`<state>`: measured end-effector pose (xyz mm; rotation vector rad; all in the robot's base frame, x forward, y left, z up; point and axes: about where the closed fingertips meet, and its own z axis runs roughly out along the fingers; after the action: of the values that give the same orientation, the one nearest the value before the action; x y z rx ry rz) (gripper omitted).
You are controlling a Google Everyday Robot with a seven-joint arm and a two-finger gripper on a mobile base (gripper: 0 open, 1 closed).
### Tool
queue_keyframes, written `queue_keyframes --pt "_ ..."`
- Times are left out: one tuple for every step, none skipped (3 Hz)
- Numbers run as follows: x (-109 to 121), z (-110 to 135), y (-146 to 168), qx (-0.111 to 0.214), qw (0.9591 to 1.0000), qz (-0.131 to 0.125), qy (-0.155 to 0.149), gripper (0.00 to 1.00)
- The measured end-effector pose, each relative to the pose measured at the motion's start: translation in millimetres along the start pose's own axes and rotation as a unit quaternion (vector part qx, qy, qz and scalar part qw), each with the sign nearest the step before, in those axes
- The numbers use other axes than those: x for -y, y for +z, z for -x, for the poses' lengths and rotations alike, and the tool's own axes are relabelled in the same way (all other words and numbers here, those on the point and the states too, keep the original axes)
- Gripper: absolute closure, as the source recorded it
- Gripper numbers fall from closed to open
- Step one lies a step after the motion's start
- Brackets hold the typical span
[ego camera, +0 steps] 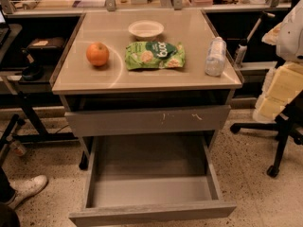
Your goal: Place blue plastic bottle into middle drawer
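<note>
The blue plastic bottle, clear and ribbed with a pale cap, lies on the right side of the cabinet top. The middle drawer is pulled wide open below; its grey floor is bare and its front panel is plain. Above it is a shut grey drawer front with pale scratch marks. My gripper is part of a white and pale yellow bulk at the right edge. It is higher than the cabinet top, right of the bottle and apart from it.
On the cabinet top are an orange at the left, a green snack bag in the middle and a white bowl at the back. A black chair base stands at the right and a shoe at the lower left.
</note>
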<state>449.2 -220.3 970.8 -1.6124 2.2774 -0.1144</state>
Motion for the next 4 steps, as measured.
queue_keyframes --pt "35.3 -13.9 25.2 0.009 0.9947 -0.008 0.102 0.0" --pt "75.0 -40.0 49.6 -0.002 0.9753 -0.003 0.221 0.0" --pt "103.4 -53.7 62.5 -0.034 0.9559 0.0 0.292 0.0" --pt "105.6 -53.6 61.8 -0.032 0.9542 -0.002 0.297 0.0"
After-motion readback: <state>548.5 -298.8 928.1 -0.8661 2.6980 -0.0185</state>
